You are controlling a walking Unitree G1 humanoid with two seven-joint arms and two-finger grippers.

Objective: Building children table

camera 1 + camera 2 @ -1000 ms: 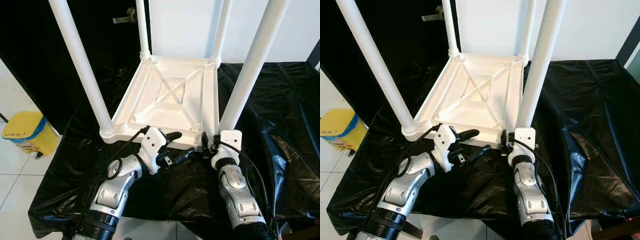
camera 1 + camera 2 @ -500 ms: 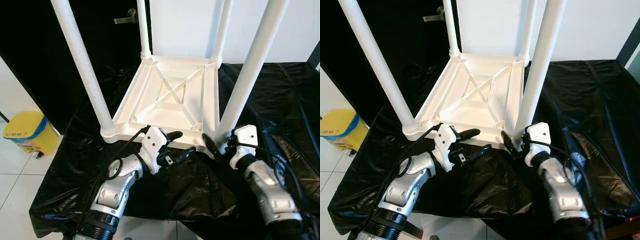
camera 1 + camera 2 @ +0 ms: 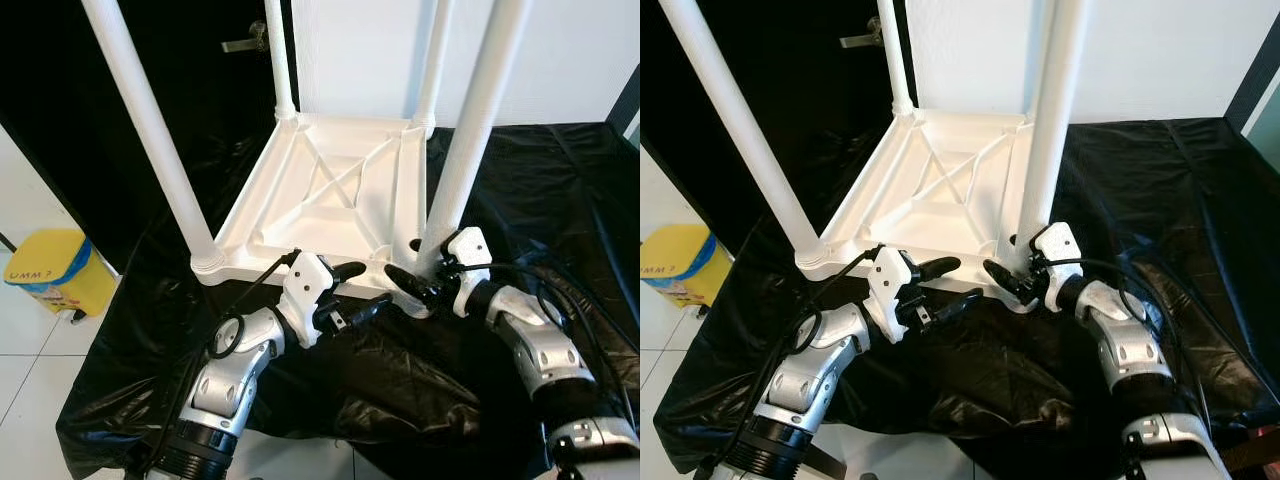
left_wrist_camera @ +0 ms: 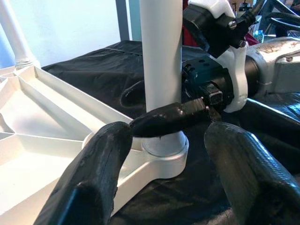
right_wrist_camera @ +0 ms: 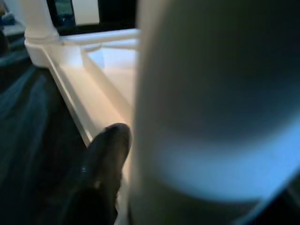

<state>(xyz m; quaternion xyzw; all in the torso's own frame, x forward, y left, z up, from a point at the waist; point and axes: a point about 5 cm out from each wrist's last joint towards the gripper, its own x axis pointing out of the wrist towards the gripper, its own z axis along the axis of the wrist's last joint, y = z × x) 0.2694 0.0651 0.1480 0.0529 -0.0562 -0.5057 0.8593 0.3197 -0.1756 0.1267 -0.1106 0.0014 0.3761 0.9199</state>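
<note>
With all four legs standing in the upturned table top (image 3: 340,195), assembly looks nearly done; right pincer (image 3: 412,285) clasps the near leg (image 3: 462,155) at its socket; left pincer (image 3: 355,291), spread wide, hovers just beside it.

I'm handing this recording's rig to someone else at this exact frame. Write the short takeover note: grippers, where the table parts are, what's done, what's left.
Left gripper: open, holding nothing, at the near edge of the table top.
Right gripper: at the base of the near right leg, one finger on each side of it; whether it is clamped cannot be told.
Table top lies upside down on the black sheet. All four legs stand upright in its corner sockets, including the near left leg.
Done: legs in place.
Left: probably seating or tightening the near right leg, then turning the table upright.
Yellow bin sits on the floor to the left.
</note>
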